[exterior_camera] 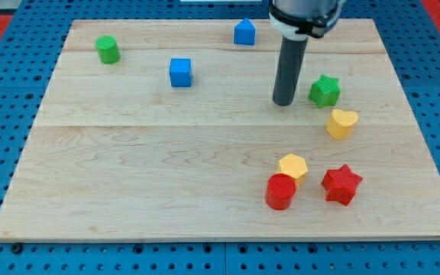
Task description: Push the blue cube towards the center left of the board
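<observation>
The blue cube (180,72) sits on the wooden board (143,168) in the upper left-middle part. My tip (284,101) rests on the board well to the view's right of the cube and slightly lower. The tip stands just left of a green star (325,91), with a small gap between them. Nothing touches the blue cube.
A green cylinder (108,49) stands at the top left. A blue house-shaped block (244,32) is at the top centre. A yellow heart (342,122) lies below the green star. A yellow hexagon (293,166), red cylinder (280,191) and red star (341,184) cluster at the lower right.
</observation>
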Robot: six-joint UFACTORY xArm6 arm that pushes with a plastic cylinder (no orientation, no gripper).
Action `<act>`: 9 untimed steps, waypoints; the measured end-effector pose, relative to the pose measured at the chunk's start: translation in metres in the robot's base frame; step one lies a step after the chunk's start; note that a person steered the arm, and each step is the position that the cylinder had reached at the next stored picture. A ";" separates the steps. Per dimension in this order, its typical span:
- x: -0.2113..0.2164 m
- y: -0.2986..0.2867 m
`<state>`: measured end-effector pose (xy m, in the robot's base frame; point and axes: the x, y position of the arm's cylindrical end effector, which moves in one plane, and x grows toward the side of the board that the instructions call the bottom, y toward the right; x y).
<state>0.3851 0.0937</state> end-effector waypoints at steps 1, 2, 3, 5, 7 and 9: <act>-0.011 0.000; -0.020 0.003; -0.037 0.017; -0.055 -0.001; -0.057 -0.076; -0.083 -0.134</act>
<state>0.3026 -0.0399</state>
